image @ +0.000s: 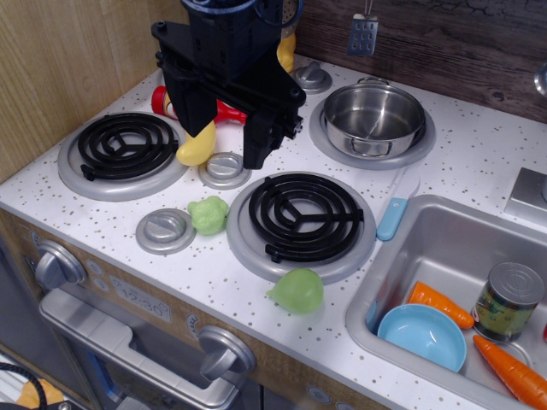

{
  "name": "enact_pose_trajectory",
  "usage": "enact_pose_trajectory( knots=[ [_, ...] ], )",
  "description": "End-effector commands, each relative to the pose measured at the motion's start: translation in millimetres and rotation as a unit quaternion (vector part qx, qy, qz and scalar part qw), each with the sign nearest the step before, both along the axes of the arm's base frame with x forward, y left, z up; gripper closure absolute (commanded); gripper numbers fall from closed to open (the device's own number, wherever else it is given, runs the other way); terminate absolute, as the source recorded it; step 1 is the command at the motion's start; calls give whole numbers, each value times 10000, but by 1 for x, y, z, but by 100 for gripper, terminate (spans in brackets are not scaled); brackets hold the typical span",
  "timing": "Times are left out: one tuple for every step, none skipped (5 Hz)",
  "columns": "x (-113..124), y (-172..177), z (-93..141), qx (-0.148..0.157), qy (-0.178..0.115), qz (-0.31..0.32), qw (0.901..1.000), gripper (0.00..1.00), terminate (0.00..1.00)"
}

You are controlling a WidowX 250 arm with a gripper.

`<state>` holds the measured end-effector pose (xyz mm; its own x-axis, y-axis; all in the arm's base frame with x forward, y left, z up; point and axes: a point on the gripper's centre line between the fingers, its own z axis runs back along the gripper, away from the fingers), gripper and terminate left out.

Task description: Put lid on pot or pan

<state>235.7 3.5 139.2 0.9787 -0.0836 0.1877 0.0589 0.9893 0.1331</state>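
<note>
The shiny steel pot [373, 120] stands open and empty on the back right burner, with no lid on it. No steel lid shows in this view; it may be hidden behind the arm. My black gripper [224, 137] hangs over the middle back of the stove top, left of the pot. Its two fingers [256, 147] are spread apart with nothing seen held between them. Below the fingers lie a yellow toy [197, 147] and a dull-grey stove dial [224, 169].
A red bottle [162, 101] lies behind the gripper. Two black coil burners [128, 147] [301, 215], more dials [165, 231] [312, 79], two green toys [208, 214] [297, 290] and a blue-handled tool [395, 213] are on the counter. The sink [427, 248] holds a blue bowl, carrots and a can.
</note>
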Motion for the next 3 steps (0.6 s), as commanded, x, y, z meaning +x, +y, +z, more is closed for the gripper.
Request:
enact_pose_trajectory(
  knots=[
    [0, 0, 0, 0, 0, 0, 10000, 0, 0],
    [17, 38, 0, -54, -461, 705, 9964, 0, 0],
    [41, 75, -4, 70, -839, 607, 9946, 0, 0]
  ],
)
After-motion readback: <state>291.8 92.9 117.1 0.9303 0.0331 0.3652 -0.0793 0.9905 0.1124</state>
